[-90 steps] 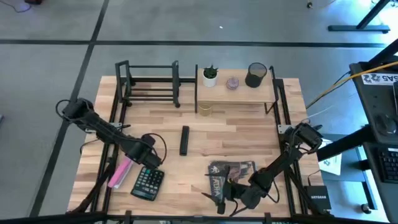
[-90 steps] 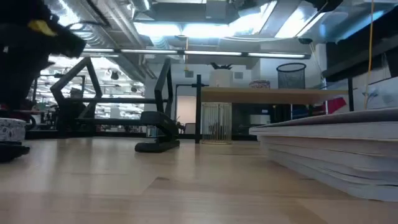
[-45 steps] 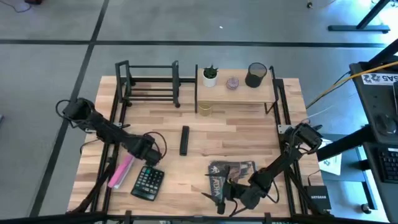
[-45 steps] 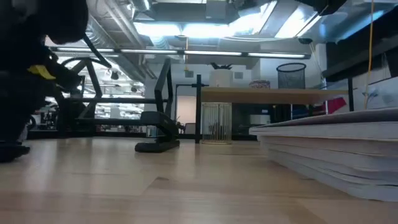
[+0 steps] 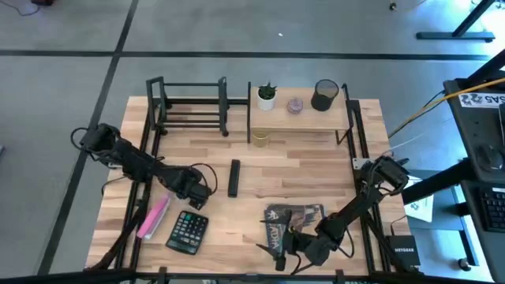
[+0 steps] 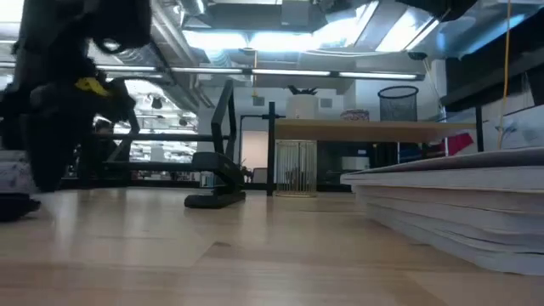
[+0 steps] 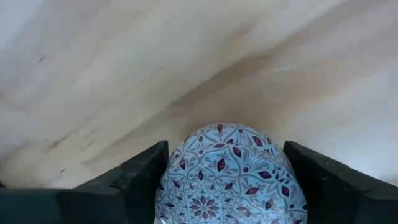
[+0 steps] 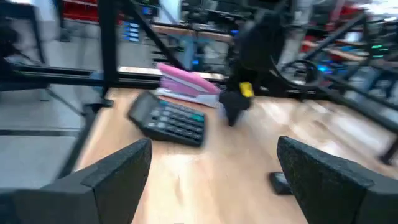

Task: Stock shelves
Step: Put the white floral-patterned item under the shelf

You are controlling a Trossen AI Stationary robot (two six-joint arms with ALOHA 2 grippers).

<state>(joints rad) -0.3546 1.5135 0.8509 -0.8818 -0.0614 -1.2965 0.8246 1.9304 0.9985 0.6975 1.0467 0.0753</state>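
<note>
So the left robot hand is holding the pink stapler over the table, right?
Not quite. The left gripper is holding a round blue patterned cup, not the stapler. The left wrist view shows it between the fingers. The pink stapler lies on the table beside the calculator in the high view.

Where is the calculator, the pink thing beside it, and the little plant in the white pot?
Black calculator [image 5: 188, 232], high view, middle of its keypad.
Pink stapler-like thing [image 5: 152, 218], high view, middle of its long body.
Small green plant in white pot [image 5: 267, 97], high view, on the pot under the leaves.
</note>
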